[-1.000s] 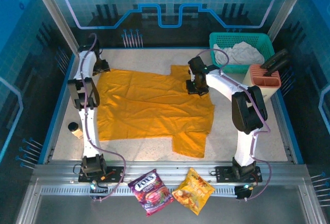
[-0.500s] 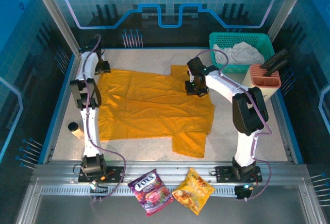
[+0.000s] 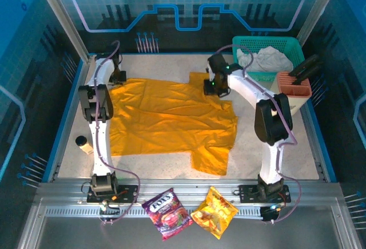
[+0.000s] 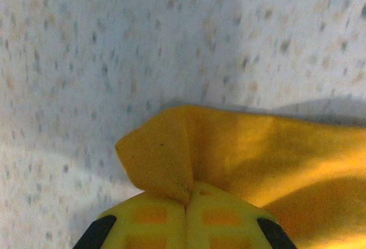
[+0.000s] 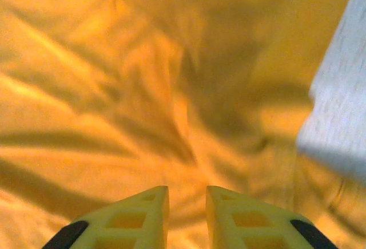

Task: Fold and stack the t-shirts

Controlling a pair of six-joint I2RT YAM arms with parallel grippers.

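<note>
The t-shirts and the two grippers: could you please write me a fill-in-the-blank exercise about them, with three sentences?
1. The left gripper is shut on a ____ of the orange t-shirt.
2. The whitish-grey t-shirt lies in the green ____.
3. The right gripper is above the ____ t-shirt, its jaws a little apart.
Missing words: corner; basket; orange.

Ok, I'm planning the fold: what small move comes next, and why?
Probably close the right hand on the orange t-shirt: the left hand is shut on its corner, but the right's jaws stand slightly apart over the cloth.
</note>
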